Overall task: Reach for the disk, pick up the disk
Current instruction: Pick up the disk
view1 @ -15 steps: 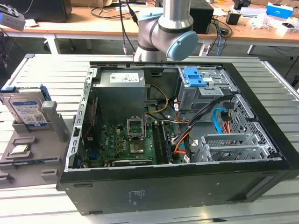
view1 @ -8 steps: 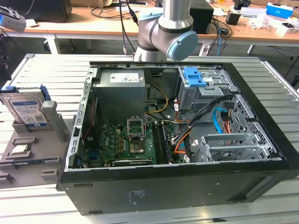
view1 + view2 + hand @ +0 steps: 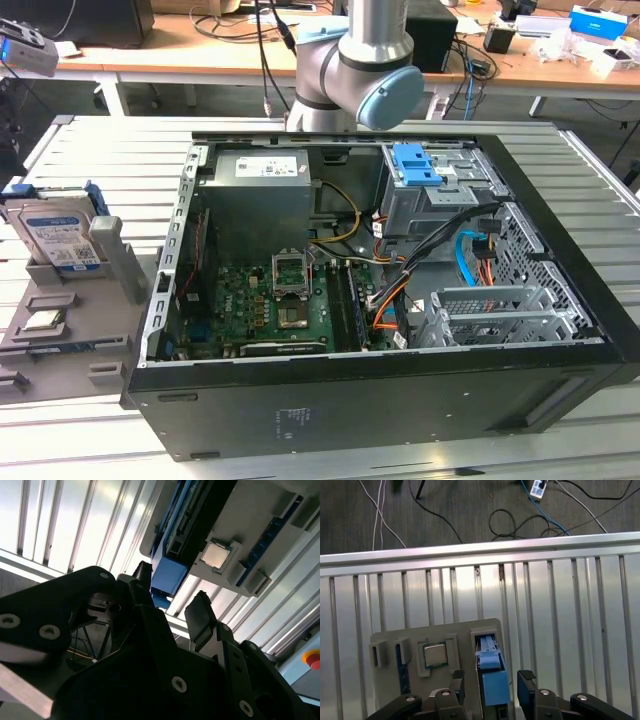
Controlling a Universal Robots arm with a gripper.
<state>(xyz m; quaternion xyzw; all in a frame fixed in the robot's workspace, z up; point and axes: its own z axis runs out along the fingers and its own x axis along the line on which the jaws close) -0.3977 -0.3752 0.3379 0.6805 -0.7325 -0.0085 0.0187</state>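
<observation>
- Gripper [image 3: 492, 676], first wrist view: the two dark fingers [image 3: 526, 676] are spread. One stands on each side of the blue end of the disk [image 3: 489, 662], with a gap on both sides, and neither touches it.
- Disk: it stands on edge in a slot of the grey holder [image 3: 382, 680], which lies on the slatted table [image 3: 560, 610]. In the exterior view the disk [image 3: 58, 238] is at that view's left with its label towards the camera, well apart from the open case [image 3: 400, 380].
- Chip [image 3: 436, 654]: it lies flat in a pocket of the holder, just beside the disk's slot and near one finger.
- Depth: how far the fingertips reach below the disk's upper edge cannot be told.
- Risk 1, shallow grip: if the fingers close only on the top of the blue rail, the smooth plastic may slip out under the disk's weight.
- Risk 2, binding: a lift not in line with the slot would likely wedge the disk. The holder appears to rest loose, so it could be dragged up too.
- Risk 3, collision: the finger on the chip side has little room. A sideways drift could strike the pocket wall or knock the chip.
- Risk 4, uneven closing: if the gripper is off-centre, one finger meets the disk first and tips it in its slot.
</observation>
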